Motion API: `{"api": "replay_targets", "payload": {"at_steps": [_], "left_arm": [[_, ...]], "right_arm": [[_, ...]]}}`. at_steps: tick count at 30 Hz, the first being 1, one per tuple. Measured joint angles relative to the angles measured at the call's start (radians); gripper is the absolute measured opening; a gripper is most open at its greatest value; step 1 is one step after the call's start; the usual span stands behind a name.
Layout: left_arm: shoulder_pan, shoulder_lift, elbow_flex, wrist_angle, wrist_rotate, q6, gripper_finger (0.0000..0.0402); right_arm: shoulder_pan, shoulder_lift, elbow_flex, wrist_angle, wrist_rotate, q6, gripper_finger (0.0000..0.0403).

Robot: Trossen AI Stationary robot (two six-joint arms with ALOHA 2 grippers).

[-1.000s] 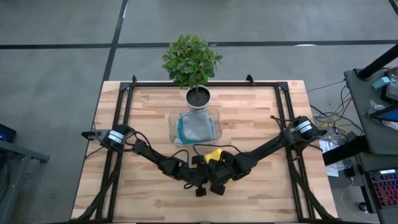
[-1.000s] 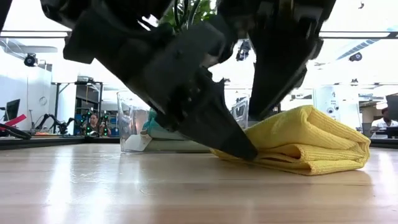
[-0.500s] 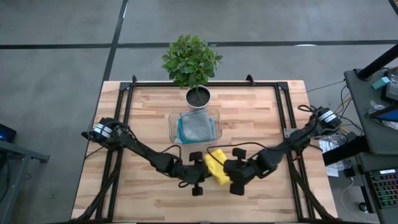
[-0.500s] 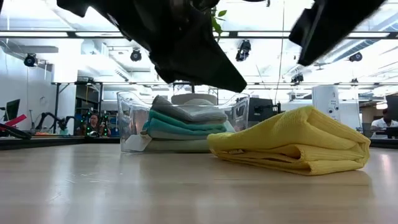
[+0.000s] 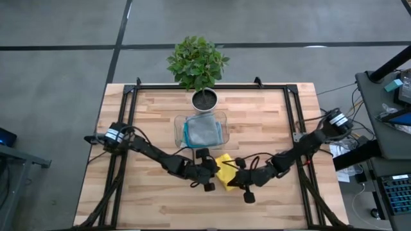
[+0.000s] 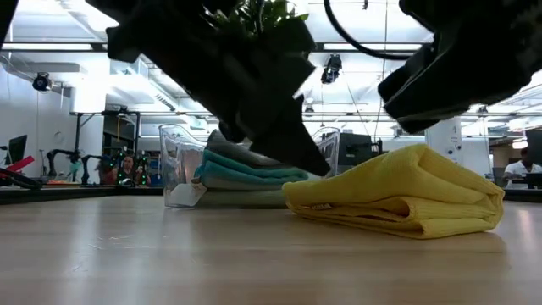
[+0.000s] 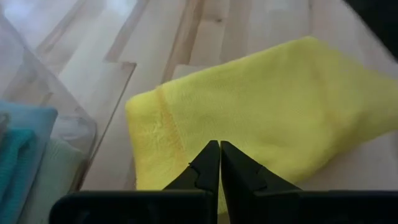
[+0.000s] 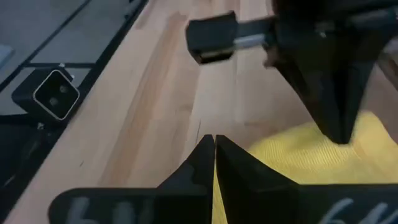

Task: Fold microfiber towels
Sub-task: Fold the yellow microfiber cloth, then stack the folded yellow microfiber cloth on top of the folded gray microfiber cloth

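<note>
Yellow towel [image 5: 225,171], folded into a thick bundle, lies on the wooden table [image 5: 263,115] just in front of the clear tray [image 5: 178,124], which holds the other folded towels [image 5: 204,131] in a stack. The left gripper [image 7: 219,149] is over the yellow towel's left side with its fingers pressed together and holding nothing. The right gripper [image 8: 213,142] is at the towel's right edge, its fingers also closed and empty.

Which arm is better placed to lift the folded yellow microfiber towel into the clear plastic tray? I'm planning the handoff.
Probably left. The left pincer, shut, sits over the folded yellow microfiber towel on the side nearer the clear plastic tray; the right pincer, also shut, sits at the towel's far edge.
</note>
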Motion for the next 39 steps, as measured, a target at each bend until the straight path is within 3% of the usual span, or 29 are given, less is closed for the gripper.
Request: {"api": "replay_targets", "payload": {"at_steps": [9, 19, 31, 39], "left_arm": [[0.014, 0.014, 0.000, -0.006, 0.000, -0.017, 0.0000], [0.028, 0.020, -0.003, -0.018, 0.000, 0.007, 0.0000], [0.031, -0.001, -0.003, -0.041, 0.000, 0.012, 0.0000], [0.023, -0.057, 0.000, -0.058, 0.000, 0.015, 0.0000]], "right_arm": [[-0.004, 0.200, -0.017, 0.230, 0.000, -0.126, 0.0009], [-0.004, 0.361, -0.011, 0.405, -0.068, -0.082, 0.0009], [-0.002, 0.205, -0.015, 0.240, -0.077, -0.019, 0.0013], [-0.002, 0.035, -0.015, 0.059, -0.075, 0.067, 0.0064]]}}
